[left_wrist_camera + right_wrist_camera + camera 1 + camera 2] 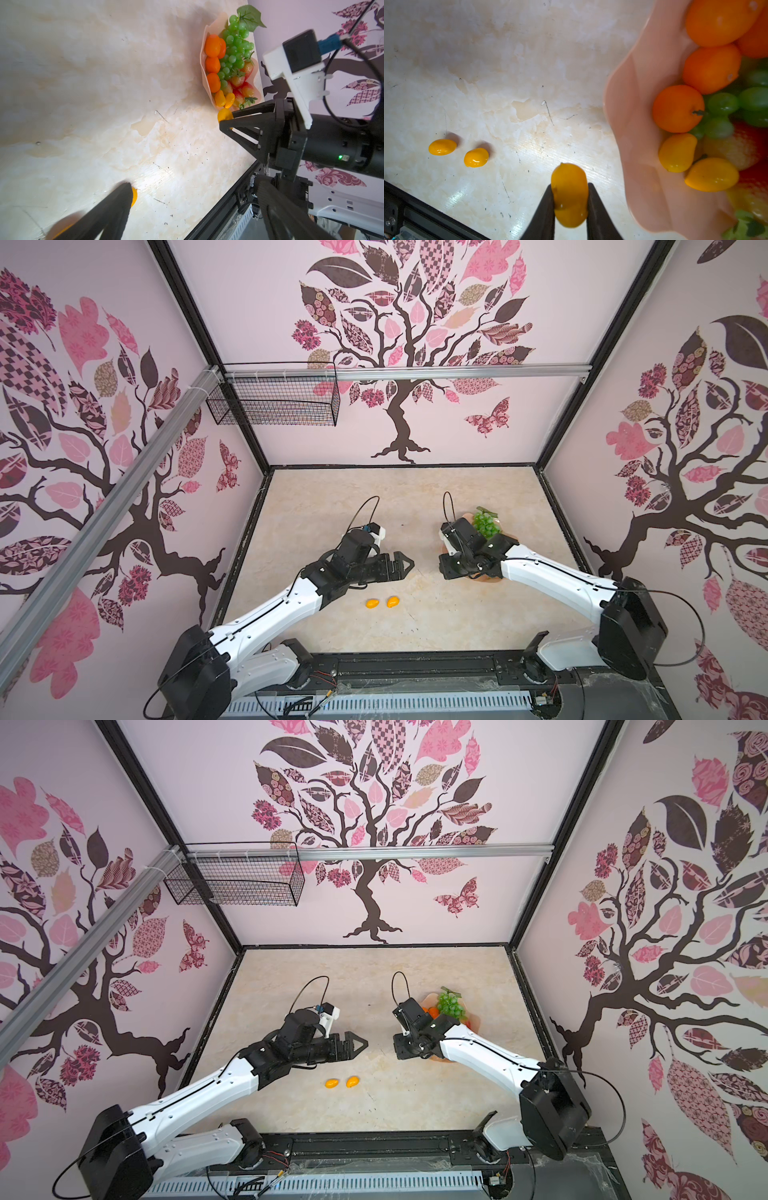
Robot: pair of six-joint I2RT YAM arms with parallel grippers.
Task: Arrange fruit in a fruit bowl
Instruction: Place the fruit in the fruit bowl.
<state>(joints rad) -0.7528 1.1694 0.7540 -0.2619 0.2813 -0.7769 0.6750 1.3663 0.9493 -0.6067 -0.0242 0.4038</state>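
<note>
The peach-pink fruit bowl point(639, 104) sits at the right of the table, partly under my right arm in both top views. It holds a green grape bunch point(234, 47), tangerines point(212, 45), strawberries point(247, 90) and two yellow ovals point(712, 174). My right gripper point(570, 186) is shut on another yellow oval point(569, 195), just outside the bowl's rim and over bare table. Two more yellow ovals point(372, 603) point(393, 601) lie near the front centre. My left gripper point(409, 562) hovers above and behind them, open, with nothing between its fingers point(112, 209).
A black wire mesh basket point(274, 400) hangs on the back wall at the left, under an aluminium rail point(399, 372). Patterned walls close in the table on three sides. A black frame edge point(425, 216) runs along the front.
</note>
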